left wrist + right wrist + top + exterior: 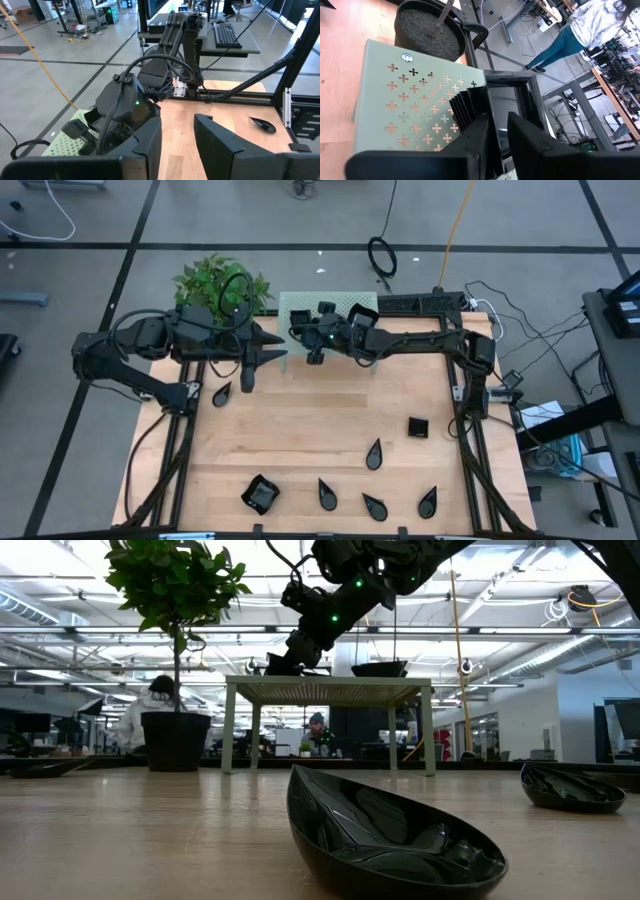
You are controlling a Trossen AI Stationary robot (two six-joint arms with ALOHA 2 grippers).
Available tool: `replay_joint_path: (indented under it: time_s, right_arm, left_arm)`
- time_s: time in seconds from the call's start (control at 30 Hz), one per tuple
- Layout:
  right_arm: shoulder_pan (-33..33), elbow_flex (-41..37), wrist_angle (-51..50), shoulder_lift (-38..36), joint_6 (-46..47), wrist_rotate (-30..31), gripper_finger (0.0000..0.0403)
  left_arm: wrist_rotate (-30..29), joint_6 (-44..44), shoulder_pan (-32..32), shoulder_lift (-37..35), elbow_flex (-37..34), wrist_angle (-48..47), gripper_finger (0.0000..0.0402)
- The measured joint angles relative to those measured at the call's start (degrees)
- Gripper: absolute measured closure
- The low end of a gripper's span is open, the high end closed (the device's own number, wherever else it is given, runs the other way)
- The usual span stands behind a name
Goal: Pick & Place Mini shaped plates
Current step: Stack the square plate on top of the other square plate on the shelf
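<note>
High view: five teardrop plates [374, 454], four squares [418, 427].

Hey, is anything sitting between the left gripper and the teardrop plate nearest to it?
Nothing visible does. The open left gripper is near the table's back edge; the teardrop plate lies nearby on bare wood. The right gripper is over the green stand, off that path.

No text, label, brand, number or sign can be read in any view. The pale green rack [415, 105] beneath the right gripper [495, 132] bears only cross-shaped cut-outs and a small round emblem too small to make out.
</note>
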Motion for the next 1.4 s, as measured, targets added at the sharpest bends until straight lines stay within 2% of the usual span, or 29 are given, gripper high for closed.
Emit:
replay_joint_path:
  time_s: [0.23,0.37,0.47,0.73,0.8,0.93,1.03,1.17,1.3,1.4]
  right_arm:
    - [1.95,-0.09,0.84,-0.97,0.12,0.24,0.0300]
    - [3.76,-0.15,-0.39,-1.88,0.13,0.23,0.0290]
    - [4.72,-0.02,2.25,-2.55,0.07,0.50,0.0289]
    - [5.17,-0.07,3.76,-2.77,2.90,15.31,0.0291]
    - [6.42,-0.10,0.06,-4.15,5.75,18.08,0.0292]
    - [9.38,0.09,-8.38,-8.18,13.90,19.63,0.0293]
    - [11.18,-0.11,-19.59,-11.39,22.85,19.45,0.0293]
    - [12.41,-0.11,-36.90,-16.11,37.42,12.92,0.0293]
    - [12.36,-0.05,-55.06,-19.91,52.42,-0.03,0.0293]
    - [12.67,-0.33,-66.31,-21.78,58.99,-9.60,0.0294]
  left_arm:
    - [0.00,-0.01,0.01,0.00,0.00,-0.01,0.0282]
    - [0.02,0.00,-0.01,0.00,0.00,-0.04,0.0282]
    - [0.04,-0.01,0.01,0.00,0.00,-0.10,0.0282]
    - [0.04,-0.26,0.01,0.00,0.00,-0.69,0.0282]
    - [0.04,-0.26,0.01,0.00,0.00,-0.90,0.0282]
    - [0.02,-0.26,-0.01,0.01,0.00,-1.89,0.0282]
    - [0.02,-0.25,-0.01,0.02,0.00,-1.98,0.0282]
    - [0.03,-0.03,0.01,0.02,0.00,-2.00,0.0282]
    - [0.04,0.03,0.01,0.02,0.00,-1.99,0.0282]
    - [0.03,0.07,-0.01,0.02,0.00,-2.00,0.0282]
